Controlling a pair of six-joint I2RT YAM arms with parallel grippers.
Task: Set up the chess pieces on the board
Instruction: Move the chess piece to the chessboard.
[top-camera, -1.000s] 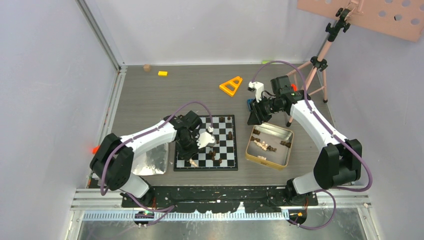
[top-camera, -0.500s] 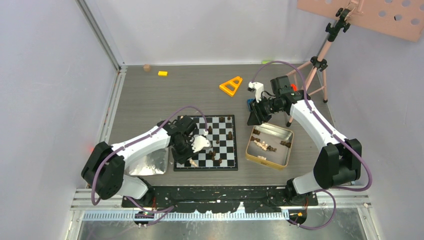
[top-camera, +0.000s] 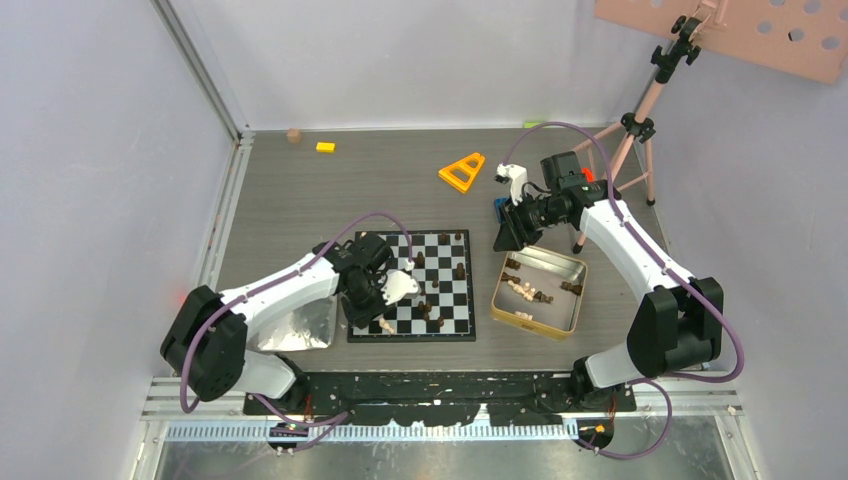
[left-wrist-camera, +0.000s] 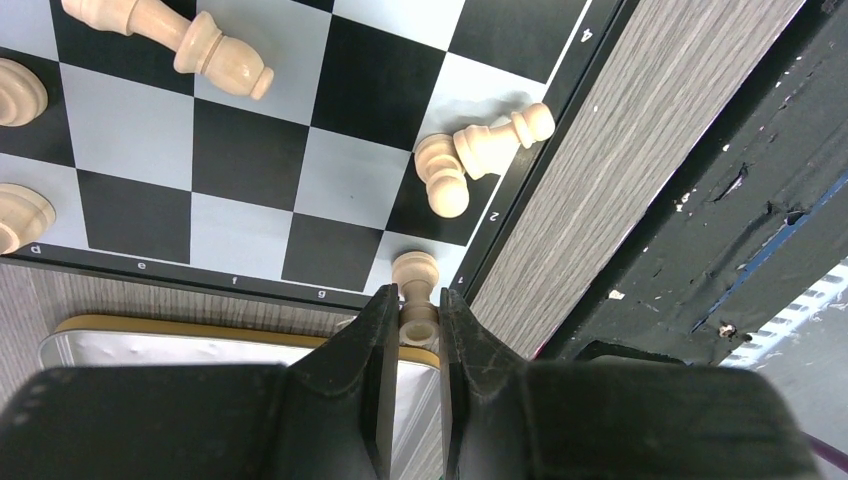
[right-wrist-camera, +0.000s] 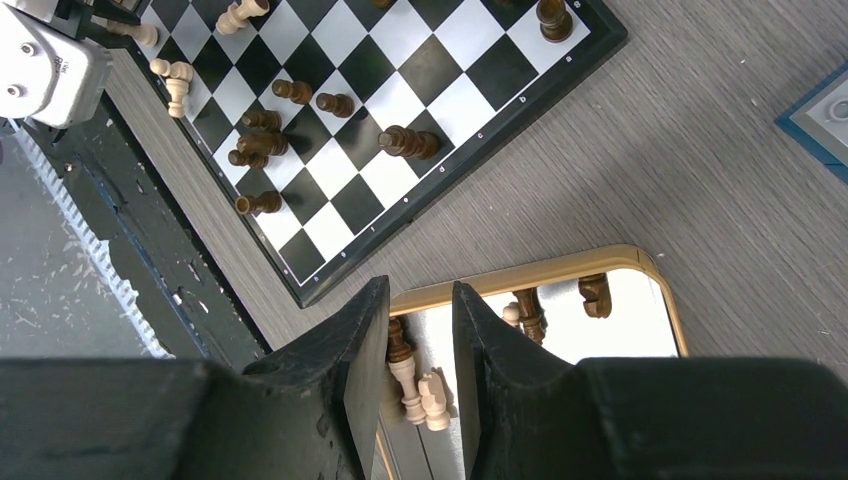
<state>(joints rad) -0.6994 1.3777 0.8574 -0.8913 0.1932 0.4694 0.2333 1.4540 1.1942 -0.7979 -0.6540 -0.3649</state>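
Observation:
The board (top-camera: 410, 337) lies mid-table with several chess pieces on it, dark ones (top-camera: 460, 270) standing and lying. My left gripper (top-camera: 378, 312) is over its near left corner, shut on a light tan pawn (left-wrist-camera: 417, 292) held just above the corner square (left-wrist-camera: 415, 310). Other light pieces are on the board (left-wrist-camera: 250, 150), two together (left-wrist-camera: 470, 155), one standing with the other fallen against it, and one fallen further off (left-wrist-camera: 170, 35). My right gripper (top-camera: 507, 232) hovers over the far end of the gold-rimmed tin (top-camera: 577, 290), jaws apart and empty (right-wrist-camera: 420, 300). Tan and dark pieces (right-wrist-camera: 415, 385) lie in the tin (right-wrist-camera: 520, 268) below.
A shiny silver tray (top-camera: 300, 325) lies left of the board under my left arm. A blue brick (top-camera: 498, 207) sits behind my right gripper. An orange triangle (top-camera: 462, 172), a yellow brick (top-camera: 325, 147) and a tripod (top-camera: 630, 140) stand at the back.
My left gripper has shifted a little left and toward the near edge with the pawn in it. The right arm has not moved.

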